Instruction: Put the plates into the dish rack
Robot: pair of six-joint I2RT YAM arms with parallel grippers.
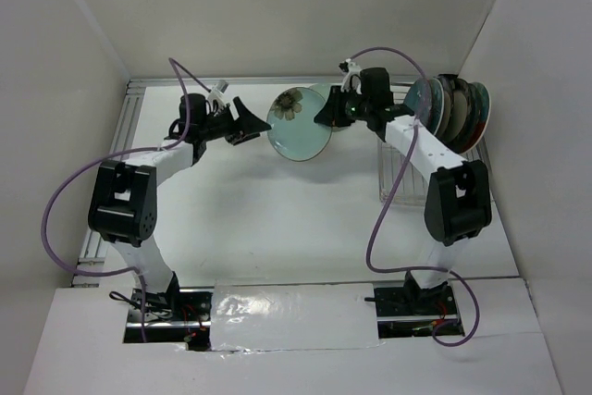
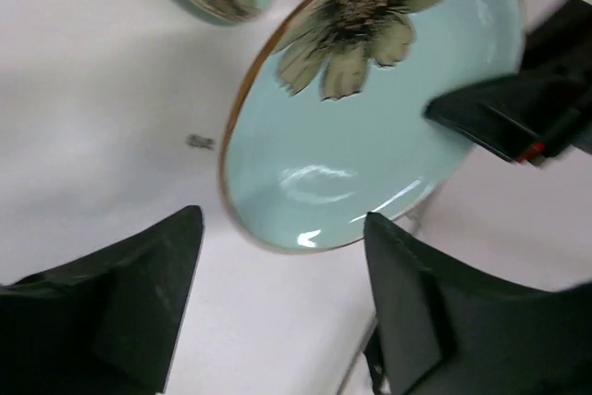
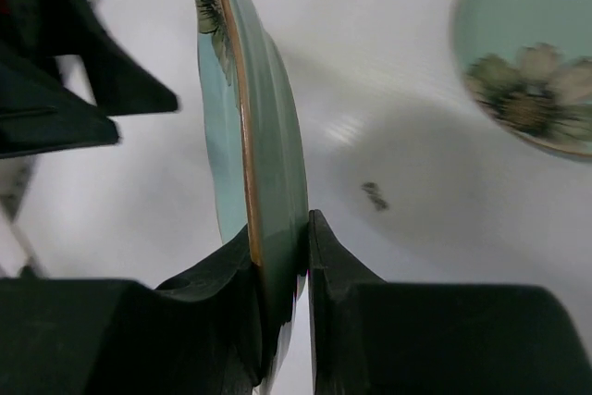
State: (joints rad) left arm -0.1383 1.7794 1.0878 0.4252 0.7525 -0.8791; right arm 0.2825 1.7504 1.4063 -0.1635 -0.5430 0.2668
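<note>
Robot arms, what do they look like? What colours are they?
The left arm and right arm match: white tubes joined by chunky black joints. A thin purple cable loops beside each. The left gripper and right gripper are black, with two wedge-shaped fingers each.

I see mint plate (image 2: 370, 154) glossy, glazed ceramic, light glinting off face; right gripper (image 3: 279, 228) fingers (image 3: 370, 330) matt black plastic; table (image 1: 277, 219) matt white, smooth; dish rack (image 1: 400, 182) thin silvery wire; near-edge tape (image 1: 277, 307) shiny, wrinkled

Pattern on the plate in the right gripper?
The plate is pale mint with a brown flower; left wrist view shows it best.
</note>
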